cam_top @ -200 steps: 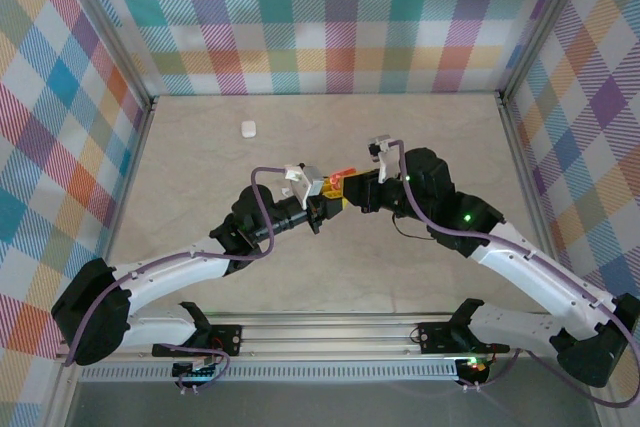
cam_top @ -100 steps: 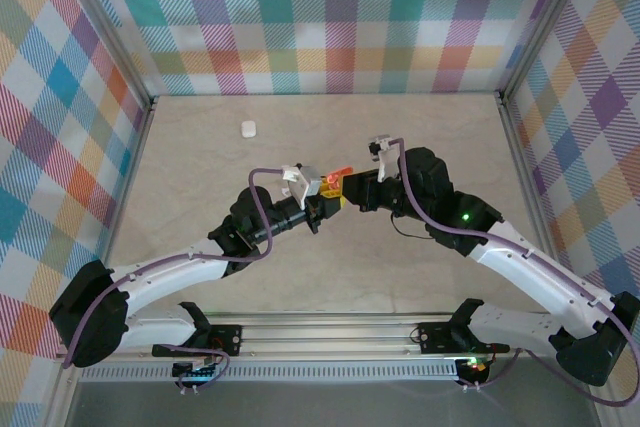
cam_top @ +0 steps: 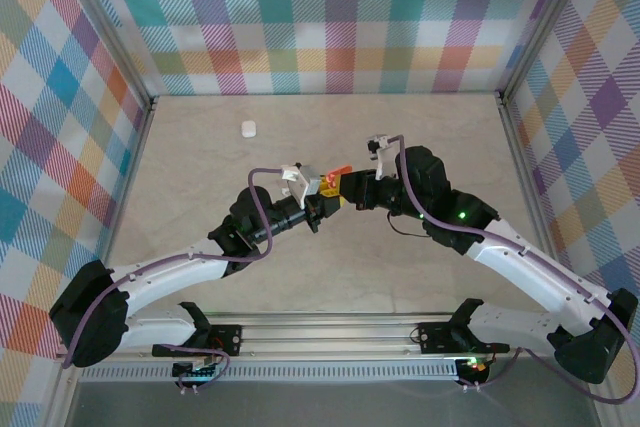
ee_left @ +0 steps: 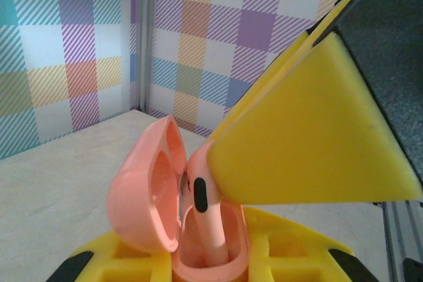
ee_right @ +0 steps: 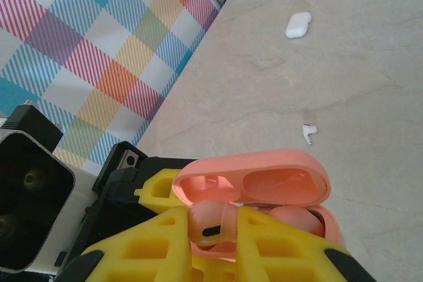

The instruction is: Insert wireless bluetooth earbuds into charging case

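We are mid-insertion. Our left end effector [ee_left: 211, 267] clamps the open pink case [ee_left: 142, 196], while our right end effector [ee_right: 213, 221] pinches a pink earbud [ee_left: 201, 193] whose stem already sits partly in a socket. Next, we judge, comes the release of the earbud.

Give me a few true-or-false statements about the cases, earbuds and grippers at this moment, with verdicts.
1. The pink charging case has its lid open. True.
2. The right gripper holds a white earbud. False: it grips the pink earbud, stem down in the pink case.
3. A white earbud lies loose on the table. True.
4. The left gripper holds the white case. False: the white case lies closed on the table, and the left gripper holds the pink charging case.
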Robot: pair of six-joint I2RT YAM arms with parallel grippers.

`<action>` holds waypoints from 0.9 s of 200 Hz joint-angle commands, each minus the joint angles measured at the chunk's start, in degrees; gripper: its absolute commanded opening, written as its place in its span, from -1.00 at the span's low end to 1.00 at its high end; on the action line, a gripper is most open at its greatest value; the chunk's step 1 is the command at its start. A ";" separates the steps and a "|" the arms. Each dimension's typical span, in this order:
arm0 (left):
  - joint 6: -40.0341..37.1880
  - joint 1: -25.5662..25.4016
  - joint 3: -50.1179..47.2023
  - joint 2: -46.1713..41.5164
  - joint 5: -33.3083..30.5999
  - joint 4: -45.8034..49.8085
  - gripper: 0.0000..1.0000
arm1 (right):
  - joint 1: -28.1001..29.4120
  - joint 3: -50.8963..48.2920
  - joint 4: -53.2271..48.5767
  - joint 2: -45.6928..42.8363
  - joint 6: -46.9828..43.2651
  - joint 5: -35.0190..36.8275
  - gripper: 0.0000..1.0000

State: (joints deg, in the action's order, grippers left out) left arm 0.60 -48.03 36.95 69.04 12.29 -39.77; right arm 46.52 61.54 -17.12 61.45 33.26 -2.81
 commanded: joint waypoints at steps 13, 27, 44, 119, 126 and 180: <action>0.12 -0.75 1.29 -1.53 -0.95 -6.29 -1.00 | 0.41 0.16 -5.67 1.30 -0.80 -0.88 -0.60; 0.01 -0.78 1.28 -1.63 -1.13 -6.30 -1.00 | 0.41 0.07 -7.05 1.30 -1.50 -0.82 -0.55; -0.03 -0.76 1.28 -1.66 -1.26 -6.28 -1.00 | 0.38 0.17 -7.99 1.48 -1.97 -0.79 -0.49; 0.10 -0.83 0.94 -2.47 -1.22 -5.87 -1.00 | 0.46 2.04 -8.97 2.10 -3.19 -0.72 -0.34; 0.09 -0.75 0.85 -2.50 -1.30 -5.85 -1.00 | 0.47 2.34 -9.23 2.09 -3.28 -0.71 -0.32; 0.23 -0.81 0.51 -2.62 -1.13 -5.61 -1.00 | 0.46 4.81 -10.50 2.05 -4.26 0.08 -0.24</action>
State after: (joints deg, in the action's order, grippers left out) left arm 0.58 -48.05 36.95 69.01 12.29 -38.13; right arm 46.59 64.36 -22.15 62.94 30.39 -3.49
